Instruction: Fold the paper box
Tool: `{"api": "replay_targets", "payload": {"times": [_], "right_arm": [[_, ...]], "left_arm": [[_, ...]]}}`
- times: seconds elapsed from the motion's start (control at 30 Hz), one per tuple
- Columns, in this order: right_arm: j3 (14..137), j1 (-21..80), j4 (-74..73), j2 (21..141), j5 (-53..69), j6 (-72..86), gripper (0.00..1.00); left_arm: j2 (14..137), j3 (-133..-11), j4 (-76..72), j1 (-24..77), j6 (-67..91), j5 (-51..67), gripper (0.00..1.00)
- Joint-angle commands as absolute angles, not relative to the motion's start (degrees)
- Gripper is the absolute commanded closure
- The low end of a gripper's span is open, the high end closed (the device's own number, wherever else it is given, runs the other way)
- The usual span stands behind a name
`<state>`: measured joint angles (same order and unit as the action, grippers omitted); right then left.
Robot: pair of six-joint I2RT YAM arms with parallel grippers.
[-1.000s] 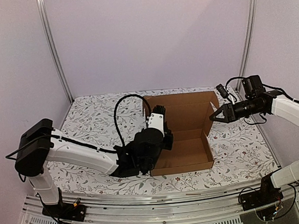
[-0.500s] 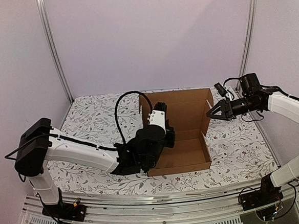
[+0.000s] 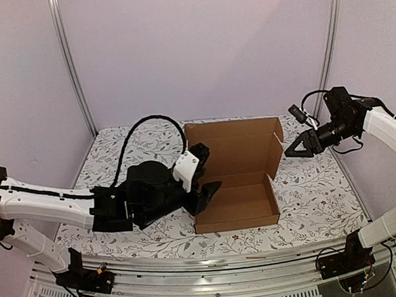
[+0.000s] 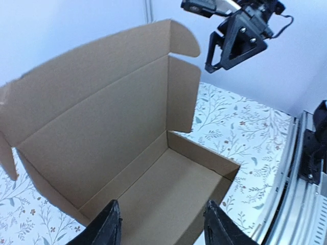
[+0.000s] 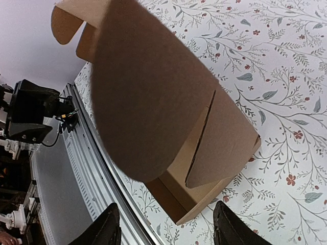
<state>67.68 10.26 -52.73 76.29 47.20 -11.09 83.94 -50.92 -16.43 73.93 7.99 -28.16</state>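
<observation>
The paper box (image 3: 237,203) is plain brown cardboard, a shallow tray with its lid (image 3: 235,144) standing upright along the far side. My left gripper (image 3: 206,194) is open at the tray's left wall. In the left wrist view its fingers (image 4: 110,227) spread over the bare box floor (image 4: 173,189) with nothing between them. My right gripper (image 3: 291,152) hovers open just right of the lid's right ear flap (image 3: 277,155), clear of it. From the right wrist, that gripper (image 5: 168,232) looks past the blurred flap (image 5: 148,87) at the tray's right end (image 5: 204,189).
A floral cloth (image 3: 117,161) covers the table. An aluminium rail (image 3: 206,267) runs along the near edge, with the arm bases (image 3: 342,261) on it. Frame posts (image 3: 69,62) and pale walls stand behind and at the sides.
My left arm has turned and risen a little, and its gripper has opened. The right gripper opened wider and backed off right. The box sits slightly further left.
</observation>
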Motion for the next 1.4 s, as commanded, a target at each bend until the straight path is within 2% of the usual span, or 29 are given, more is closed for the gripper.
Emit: {"api": "replay_targets", "payload": {"times": [0.0, 0.13, 0.3, 0.47, 0.63, 0.73, 0.93, 1.13, 1.27, 1.37], "right_arm": [[75.0, 6.4, -71.7, 76.2, 42.6, -33.6, 0.38], [79.0, 0.9, -73.6, 79.9, 40.5, -42.0, 0.38], [81.9, 0.5, -67.0, 86.1, 40.7, -43.8, 0.34], [86.8, 0.5, -64.1, 95.5, 44.8, -46.6, 0.35], [88.6, 3.4, -64.0, 101.7, 44.7, -49.0, 0.37], [87.3, 6.4, -63.3, 103.2, 43.8, -49.6, 0.37], [83.6, 9.9, -61.0, 102.8, 45.1, -48.7, 0.38], [80.2, 11.5, -58.9, 100.3, 46.4, -47.9, 0.38], [78.3, 12.2, -55.9, 97.7, 46.4, -46.6, 0.38], [77.3, 12.3, -53.6, 96.4, 46.0, -46.0, 0.38]], "left_arm": [[72.2, -51.0, 5.4, 73.6, 0.4, -10.3, 0.44], [64.7, -51.7, 17.9, 69.1, -3.8, -11.0, 0.44], [60.3, -47.6, 13.4, 52.8, -9.6, -2.3, 0.44], [68.8, -52.5, 11.9, 48.1, -18.1, 6.7, 0.43], [79.7, -61.2, 15.8, 48.0, -16.8, 15.6, 0.49], [81.8, -60.2, 8.5, 49.3, -11.2, 8.6, 0.51], [82.6, -53.7, -8.5, 54.0, -5.9, -10.8, 0.67], [85.3, -52.1, -15.2, 54.5, -4.0, -15.3, 0.84], [87.5, -53.2, -15.5, 55.0, -2.7, -14.8, 0.86], [87.5, -53.0, -16.1, 56.1, -2.9, -18.2, 0.82]]}}
